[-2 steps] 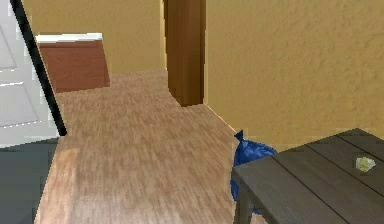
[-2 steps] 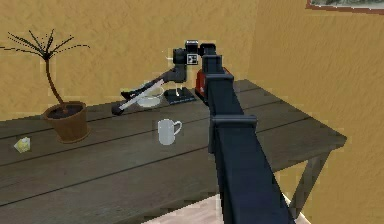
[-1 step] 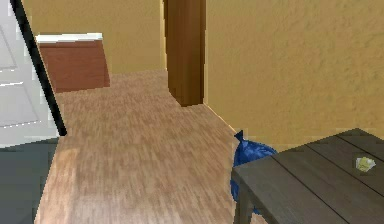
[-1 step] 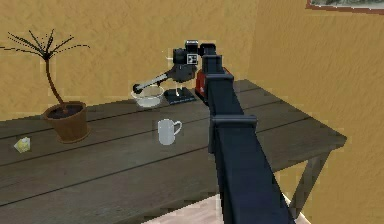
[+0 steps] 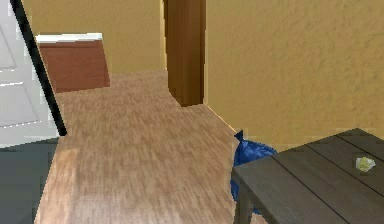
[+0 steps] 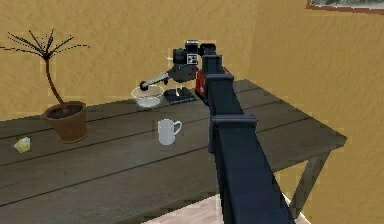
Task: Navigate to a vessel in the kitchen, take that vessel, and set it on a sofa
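- Forward view: a white door (image 5: 18, 85) is standing far left of the tabletop (image 5: 310, 185). A blue bag (image 5: 252, 158) is lying on the floor against the tabletop's left end.
- Arm side view, tabletop's left end: a small pale lump (image 6: 22, 145) is lying near the edge. A potted plant (image 6: 66, 118) is standing just right of it.
- Tabletop's middle: a pale bowl (image 6: 148, 96) is sitting toward the back edge. A white mug (image 6: 168, 131) is standing apart from it, nearer the front edge.
- The jaws are reaching in at the bowl's rim. Cannot tell whether they are grasping it, holding anything, or released.
- The dark arm (image 6: 238, 150) is stretching across the tabletop, just right of the mug.
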Motion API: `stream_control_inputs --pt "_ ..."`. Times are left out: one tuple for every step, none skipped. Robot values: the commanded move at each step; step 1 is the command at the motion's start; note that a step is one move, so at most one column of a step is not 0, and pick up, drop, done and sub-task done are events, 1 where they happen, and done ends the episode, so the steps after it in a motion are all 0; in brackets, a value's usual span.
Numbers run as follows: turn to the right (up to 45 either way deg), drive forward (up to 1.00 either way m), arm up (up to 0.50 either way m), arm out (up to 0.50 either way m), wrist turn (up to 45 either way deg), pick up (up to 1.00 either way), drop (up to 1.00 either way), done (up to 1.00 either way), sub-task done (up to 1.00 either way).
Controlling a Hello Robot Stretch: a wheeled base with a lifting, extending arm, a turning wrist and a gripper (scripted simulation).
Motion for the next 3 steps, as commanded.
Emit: stream_control_inputs --pt "0.0 0.0 -0.3 0.0 0.0 0.0 0.0 0.0 0.0" --pt "0.0 0.0 0.0 0.0 0.0 1.0 0.0 0.0 0.0" --pt "0.0 0.0 0.1 0.0 0.0 0.0 0.0 0.0 0.0"
